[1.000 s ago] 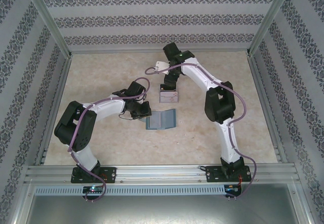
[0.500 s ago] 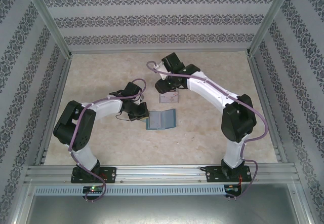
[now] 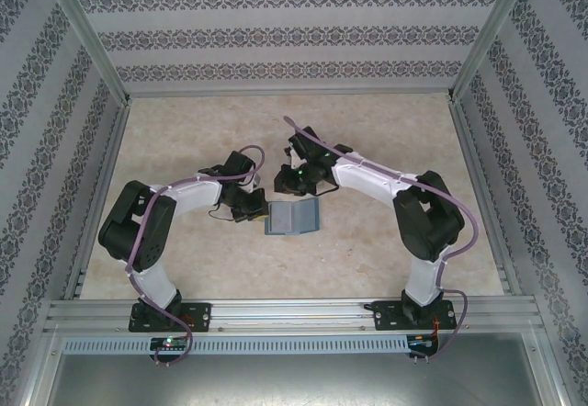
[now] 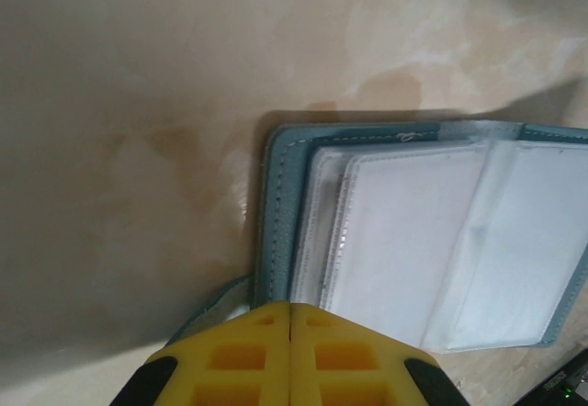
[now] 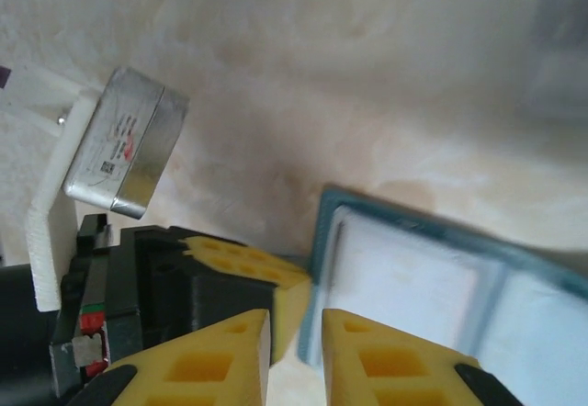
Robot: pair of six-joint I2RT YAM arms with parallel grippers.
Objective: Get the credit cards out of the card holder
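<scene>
Beige marbled surface (image 3: 386, 149), patterned walls (image 3: 294, 39) round it. L arm (image 3: 147, 227) comes in from the left and R arm (image 3: 418, 208) bends in from the right, w/ both wrists meeting near mid-surface.

Card holder (image 3: 292, 217) lies there, opened flat like a book. Teal cover is down, clear sleeves (image 4: 413, 250) face up. I can't tell what's in them.

L jaws are at the holder's left edge. R jaws are just past its far edge, close to the L wrist.

L jaws clenched: yellow fingertips (image 4: 230, 360) are pressed together, no gap in the L wrist cam. Teal side tab (image 4: 216, 305) curves off the holder's edge and runs under those tips. I can't tell if it's nipped or just lying beneath.

R jaws nearly closed: narrow slit btwn the fingertips (image 5: 386, 360), nothing in it. In the R wrist cam they sit low by the holder's corner, w/ an L fingertip showing behind the slit.
</scene>
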